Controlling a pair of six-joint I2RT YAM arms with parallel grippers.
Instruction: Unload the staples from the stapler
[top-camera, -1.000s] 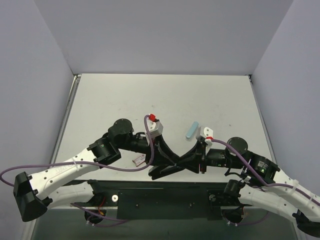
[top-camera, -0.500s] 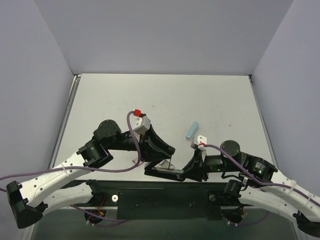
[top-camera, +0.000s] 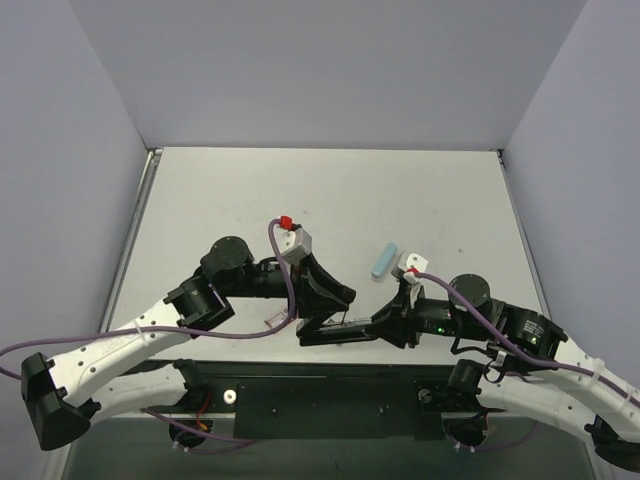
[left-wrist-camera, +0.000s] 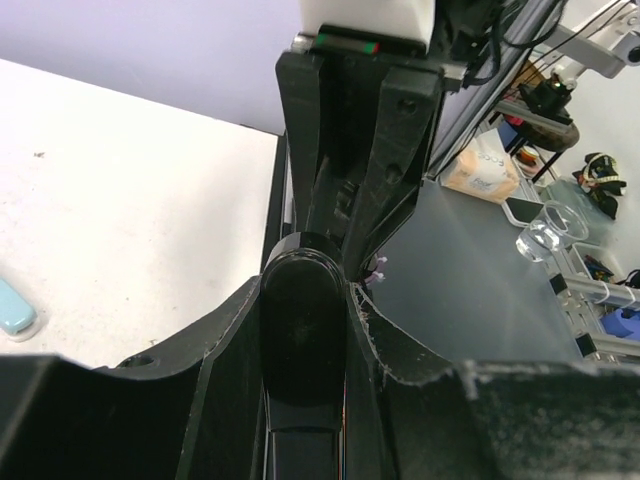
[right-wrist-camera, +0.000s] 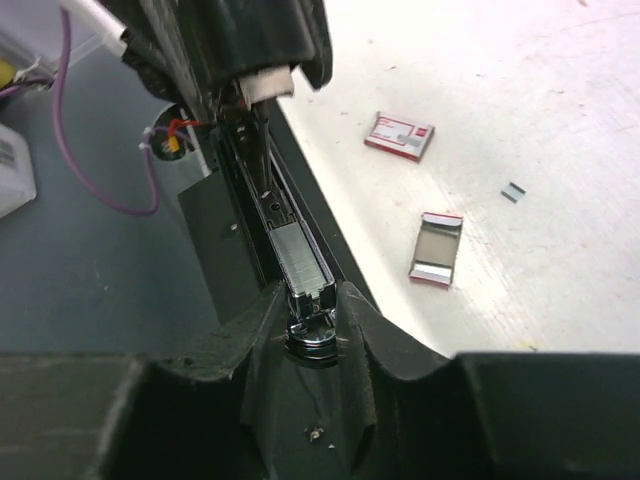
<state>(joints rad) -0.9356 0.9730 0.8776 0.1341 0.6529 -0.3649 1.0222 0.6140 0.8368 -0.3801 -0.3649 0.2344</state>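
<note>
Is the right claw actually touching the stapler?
Touching. The right wrist view shows the right claw closed against both sides of the stapler at the near end of its open rail, with no gap visible.

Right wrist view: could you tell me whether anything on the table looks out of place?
Yes: a small silvery staple piece lies loose on the table, apart from the red box and open tray.

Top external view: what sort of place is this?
Probably a robotics lab cell: white table walled by plain panels, left arm and right arm bolted at its near edge.
</note>
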